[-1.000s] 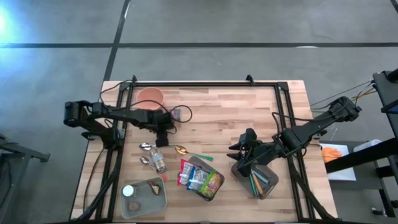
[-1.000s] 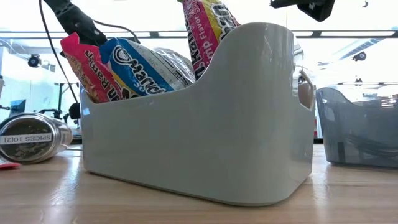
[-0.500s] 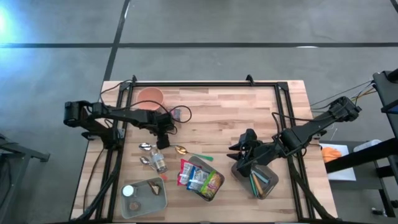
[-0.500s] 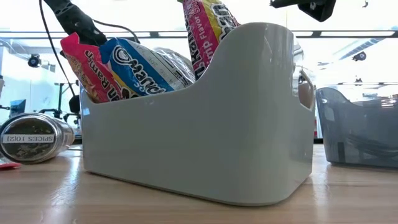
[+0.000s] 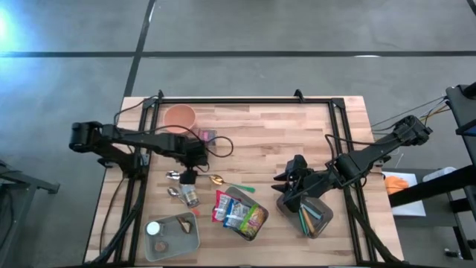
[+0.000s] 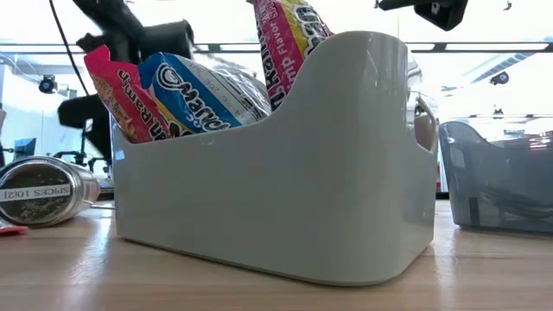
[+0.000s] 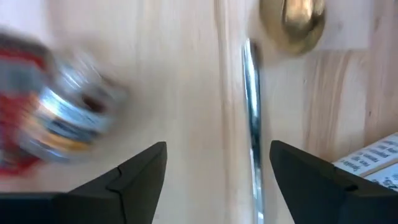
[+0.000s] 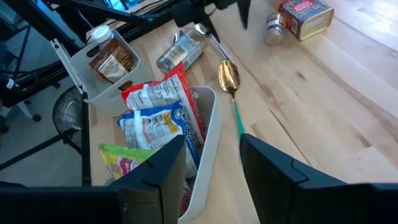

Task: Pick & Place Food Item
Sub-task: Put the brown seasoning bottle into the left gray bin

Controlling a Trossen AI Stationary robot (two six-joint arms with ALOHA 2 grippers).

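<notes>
Left claw (image 5: 189, 176) shifted toward the spoons, spice jar (image 5: 190, 195) lying lengthwise

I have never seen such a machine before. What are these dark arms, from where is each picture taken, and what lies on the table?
These are two robot arms at a wooden table. One picture looks straight down from above, one looks level across the table top, and two come from cameras on the wrists.

The left end effector is open and holds nothing; it hangs over a silver spoon and a gold spoon, close to a spice jar. The right end effector waits above a dark bin and holds nothing that I can see.

Also on the table: a pale bin full of snack packets, an orange bowl, and a grey tray.
</notes>
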